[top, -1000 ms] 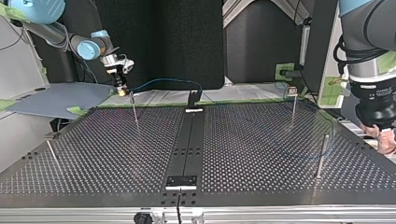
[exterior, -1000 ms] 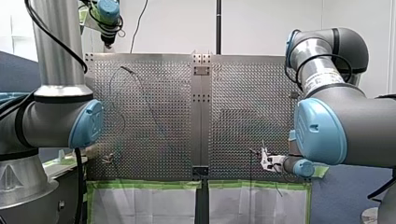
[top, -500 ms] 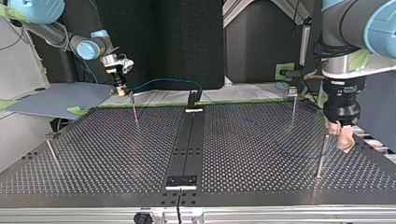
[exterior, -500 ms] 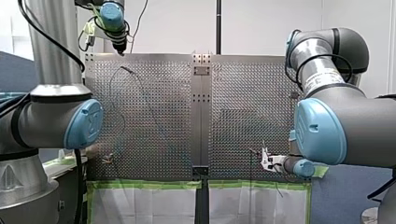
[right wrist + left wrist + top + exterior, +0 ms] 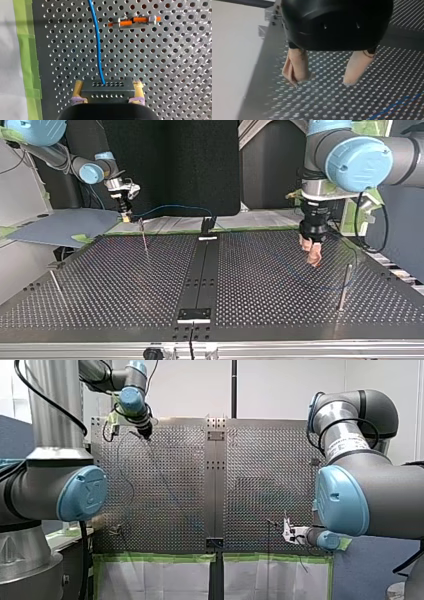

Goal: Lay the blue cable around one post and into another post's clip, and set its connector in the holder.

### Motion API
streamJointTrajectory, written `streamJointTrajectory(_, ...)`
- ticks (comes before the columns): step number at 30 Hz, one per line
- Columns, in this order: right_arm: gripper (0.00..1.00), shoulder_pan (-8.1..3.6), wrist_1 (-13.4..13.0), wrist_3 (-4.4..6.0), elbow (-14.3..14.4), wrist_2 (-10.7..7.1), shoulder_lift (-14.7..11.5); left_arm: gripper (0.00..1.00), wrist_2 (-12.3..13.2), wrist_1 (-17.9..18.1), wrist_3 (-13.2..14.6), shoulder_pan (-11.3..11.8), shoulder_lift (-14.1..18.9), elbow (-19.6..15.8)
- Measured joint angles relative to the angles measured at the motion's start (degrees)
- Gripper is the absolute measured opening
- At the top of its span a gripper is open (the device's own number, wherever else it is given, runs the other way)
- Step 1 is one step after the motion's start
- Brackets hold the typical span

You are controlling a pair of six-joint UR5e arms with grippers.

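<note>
Two arms, two pincers, one perforated desk.

Right pincer: clamped on one black connector, two yellow pads, one at each end of the block. Position: above far edge of desk, at top view's left, well apart from the one upright black bracket on the dark centre strip.

One blue cable: out of connector's upper face, ahead of right pincer, alongside one orange-cored clip, near it, not inside it. In top view, arched above desk's far edge as far as the black bracket, then faint across desk at that view's right.

Left pincer: wide, two beige pads apart, nothing between, close above desk. One short stretch of blue cable on desk beside it, clear of both pads.

Thin posts in top view, three counted: post 1 just beside right pincer; post 2 at view's left; post 3 at view's right, near left pincer.
</note>
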Motion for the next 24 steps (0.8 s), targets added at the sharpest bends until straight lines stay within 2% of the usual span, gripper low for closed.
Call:
streamJointTrajectory(5,0.0,-0.69,0.46,-0.37,0.02,0.44,0.0,1.0,-2.58,2.59,-2.62,-2.61,-2.61,-1.89)
streamJointTrajectory(13,0.0,-0.92,0.61,-0.67,0.01,0.55,0.0,1.0,-6.32,6.53,-6.57,-6.56,-6.55,0.91)
streamJointTrajectory(24,0.0,-0.92,0.55,-0.65,0.0,0.55,0.0,1.0,-4.48,12.74,-12.74,-12.73,-12.73,7.06)
